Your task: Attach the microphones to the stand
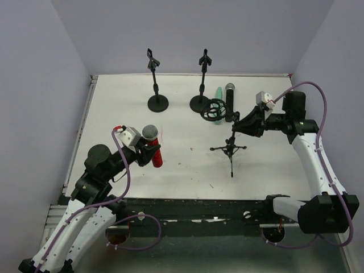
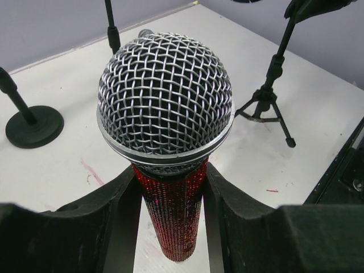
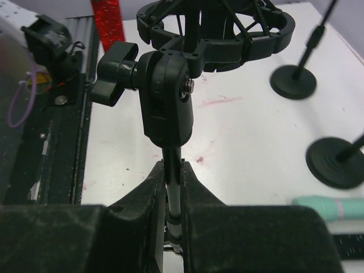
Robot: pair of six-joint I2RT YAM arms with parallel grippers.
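This looks to me like a robotics lab, a small test cell. A white table [image 1: 187, 170] is closed in on three sides by plain lilac walls [image 1: 34, 85]. The left arm [image 1: 85, 199] and the right arm [image 1: 318, 165] are bolted to a black metal rail [image 1: 199, 207] at its near edge, and purple cables [image 1: 129, 182] hang loose from them.

The tripod stand [image 1: 230, 151] is standing on the tabletop [image 1: 187, 170], the right pincer [image 1: 239, 127] gripping its pole. Just behind it, a first microphone [image 1: 229, 98] is lying beside a second microphone [image 1: 218, 95]. Behind-left are standing a near round-base stand [image 1: 200, 103] and a far round-base stand [image 1: 157, 103]. Left of it, the left pincer [image 1: 147, 152] is holding a third microphone [image 1: 151, 134].
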